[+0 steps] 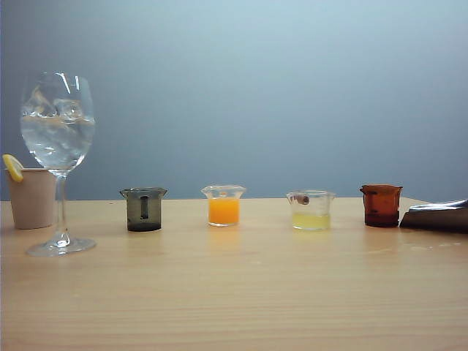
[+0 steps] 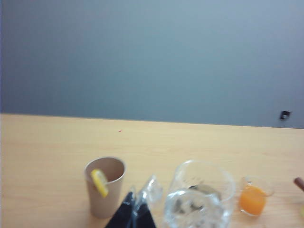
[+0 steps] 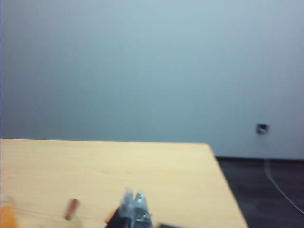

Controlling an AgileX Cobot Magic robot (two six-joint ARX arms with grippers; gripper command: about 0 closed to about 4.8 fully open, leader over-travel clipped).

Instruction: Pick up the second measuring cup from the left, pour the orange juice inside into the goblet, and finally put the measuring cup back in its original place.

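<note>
Worktop, pale wood, is carrying 6 vessels in a row, listed left to right in the exterior view.

1. Beige cup with a lemon slice on its rim is standing at the far left, at 9 o'clock.
2. The goblet, holding ice and clear liquid, is standing just in front of that cup, partly overlapping it.
3. Smoky grey cup is sitting to the right of the goblet, apart from it.
4. The second measuring cup, clear and flared, is sitting upright near the row's centre, holding the orange juice to well over half its height.
5. Clear cup with pale yellow liquid is sitting next, at about 3 o'clock from the orange one.
6. Amber-brown cup is closing the row.

The left pincer is hanging above the worktop between the beige cup and the goblet, tips close together, holding nothing. The right pincer is hovering over the worktop's right end, tips pressed together and empty; a dark object is showing at the right edge beside the amber-brown cup.
</note>
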